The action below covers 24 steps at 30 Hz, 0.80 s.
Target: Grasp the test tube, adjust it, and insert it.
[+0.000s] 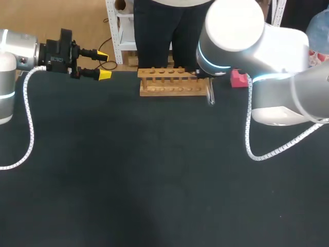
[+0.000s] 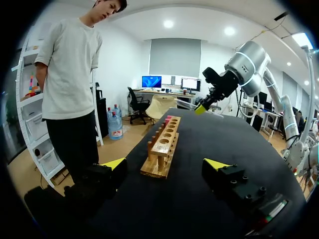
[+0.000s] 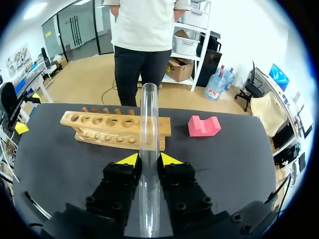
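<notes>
A clear glass test tube [image 3: 148, 149] sits between the yellow tips of my right gripper [image 3: 148, 160], which is shut on it; the tube points out ahead toward the wooden rack [image 3: 115, 130]. In the head view the tube [image 1: 210, 94] hangs at the right end of the wooden rack [image 1: 172, 82], under my right arm. The rack has a row of several holes on top. My left gripper [image 1: 102, 65] stands open at the table's far left edge, well apart from the rack, with nothing between its fingers. From the left wrist the rack [image 2: 163, 146] lies ahead of my left gripper [image 2: 168, 167].
A pink block [image 1: 238, 78] lies on the table just right of the rack, also seen as a pink block [image 3: 204, 126] in the right wrist view. A person stands behind the table's far edge. The black tabletop [image 1: 154, 170] stretches toward the front.
</notes>
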{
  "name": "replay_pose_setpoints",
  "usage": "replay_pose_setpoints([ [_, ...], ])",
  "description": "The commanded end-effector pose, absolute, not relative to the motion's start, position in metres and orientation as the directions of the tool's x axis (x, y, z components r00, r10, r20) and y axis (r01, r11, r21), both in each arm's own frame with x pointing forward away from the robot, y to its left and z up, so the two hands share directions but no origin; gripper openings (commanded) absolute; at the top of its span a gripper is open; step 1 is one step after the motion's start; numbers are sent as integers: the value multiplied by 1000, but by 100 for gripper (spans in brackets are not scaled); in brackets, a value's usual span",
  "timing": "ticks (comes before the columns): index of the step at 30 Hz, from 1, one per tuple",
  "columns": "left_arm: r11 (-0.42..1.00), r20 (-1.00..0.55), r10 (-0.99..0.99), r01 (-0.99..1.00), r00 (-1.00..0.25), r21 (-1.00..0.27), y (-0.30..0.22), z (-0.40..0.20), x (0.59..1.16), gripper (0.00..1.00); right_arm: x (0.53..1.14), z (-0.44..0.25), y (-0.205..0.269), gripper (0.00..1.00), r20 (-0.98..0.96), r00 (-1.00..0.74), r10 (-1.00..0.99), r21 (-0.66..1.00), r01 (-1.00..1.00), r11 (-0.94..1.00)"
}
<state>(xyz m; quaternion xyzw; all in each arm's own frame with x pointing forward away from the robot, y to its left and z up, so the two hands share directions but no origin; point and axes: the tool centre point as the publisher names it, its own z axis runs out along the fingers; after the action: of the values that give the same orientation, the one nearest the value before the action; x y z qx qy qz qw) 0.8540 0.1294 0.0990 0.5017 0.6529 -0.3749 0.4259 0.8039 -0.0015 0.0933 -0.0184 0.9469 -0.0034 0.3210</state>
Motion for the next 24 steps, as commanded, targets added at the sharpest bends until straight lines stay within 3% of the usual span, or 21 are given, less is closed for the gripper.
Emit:
replay_pose_setpoints([
  [1, 216, -933, 336, 975, -133, -61, 130, 99, 854, 100, 803, 95, 2, 0, -614, -788, -41, -19, -36, 999],
  [24, 216, -933, 336, 975, -133, -61, 130, 99, 854, 100, 829, 67, 33, 0, -583, -808, -87, -29, -86, 996],
])
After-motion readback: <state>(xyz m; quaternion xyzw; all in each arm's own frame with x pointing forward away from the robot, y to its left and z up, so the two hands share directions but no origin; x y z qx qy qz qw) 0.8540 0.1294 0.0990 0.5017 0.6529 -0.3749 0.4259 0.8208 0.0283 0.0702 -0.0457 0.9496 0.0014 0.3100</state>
